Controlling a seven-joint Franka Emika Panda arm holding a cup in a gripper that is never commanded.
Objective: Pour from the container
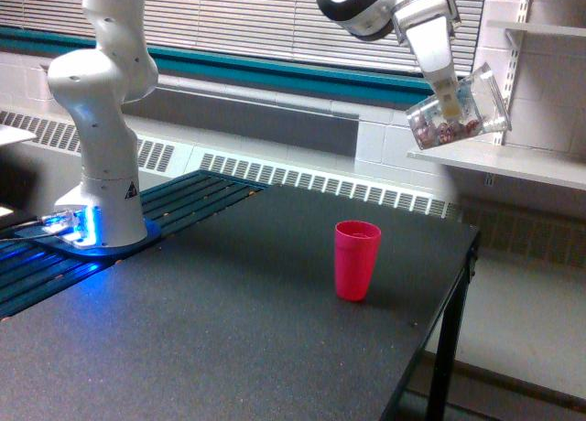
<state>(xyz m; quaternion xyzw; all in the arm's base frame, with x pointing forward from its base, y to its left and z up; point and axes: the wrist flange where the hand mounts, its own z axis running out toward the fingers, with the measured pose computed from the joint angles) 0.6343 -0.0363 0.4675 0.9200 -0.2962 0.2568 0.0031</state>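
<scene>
arm: a white franka arm (105,119) is mounted on a blue-lit base at the exterior view's left; its upper links run out of the top of the frame and come back in at upper right.
gripper: the gripper (446,99) is seen at upper right, closed around the clear plastic cup, with a finger laid across the cup's side.
clear plastic cup: the clear plastic cup (467,110) is held high in the air and tipped well over towards its side, its open end turned to the exterior view's right and slightly up; small reddish-white bits are gathered at its lower closed end.
red cup: a red cup (356,259) is stood upright and open-topped on the table, well below the clear plastic cup and to its left in the exterior view.
table: the dark table (229,348) is set before a wall with a radiator grille and closed blinds.
shelf: a white shelf (513,165) is fixed just behind the held cup.
</scene>
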